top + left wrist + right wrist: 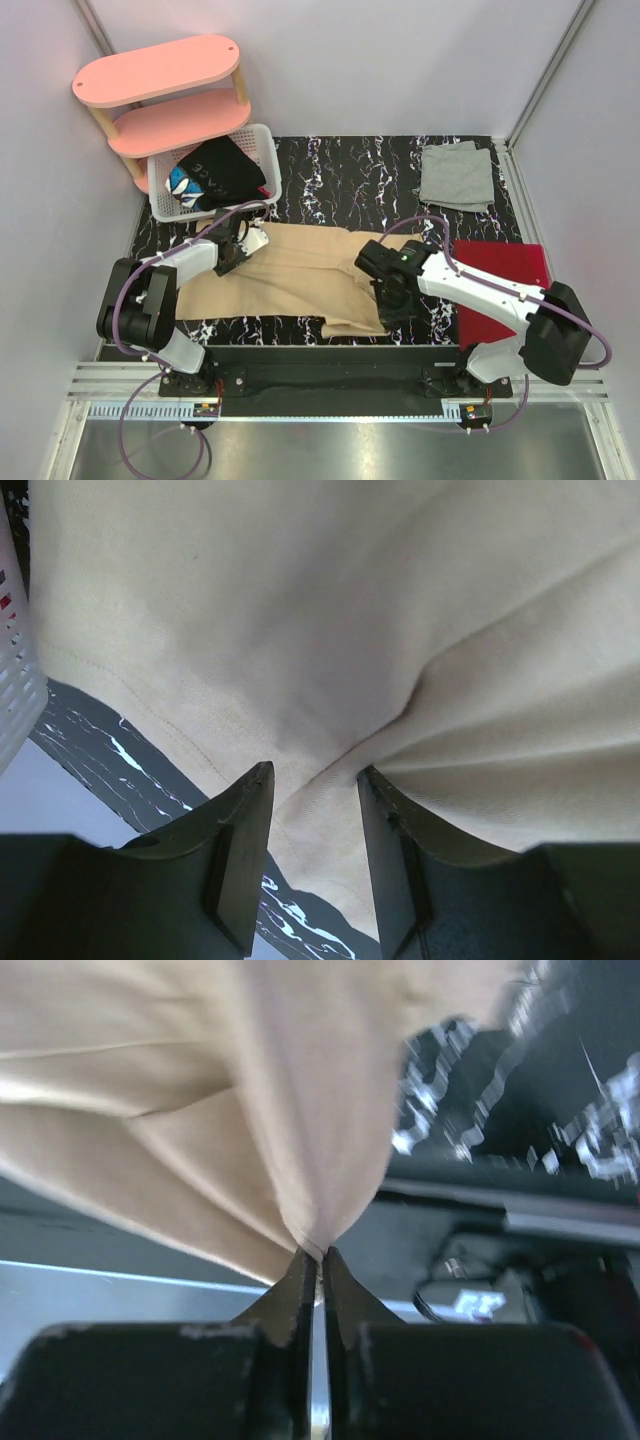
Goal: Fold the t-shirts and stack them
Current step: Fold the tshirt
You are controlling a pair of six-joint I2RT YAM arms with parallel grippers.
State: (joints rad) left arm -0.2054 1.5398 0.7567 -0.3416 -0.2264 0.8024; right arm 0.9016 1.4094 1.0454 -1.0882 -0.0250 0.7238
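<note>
Black marbled table (pixel 340 170), white walls. Grey t-shirt (pixel 456 177) lies folded at far right. Tan t-shirt (pixel 290 275) is spread mid-table, fold barely begun. Right gripper (pixel 320 1252) jaws pinch its near edge; left gripper (pixel 315 785) jaws half-spread around a cloth ridge. Stacking remains

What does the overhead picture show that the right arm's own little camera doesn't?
Only the overhead view shows the pink shelf, the white basket of dark clothes, the folded grey t-shirt, the red folder and the left gripper.

Only the right wrist view shows the right gripper up close, its jaws pinched shut on a fold of cloth.

Both show the tan t-shirt and the black marbled table.
</note>
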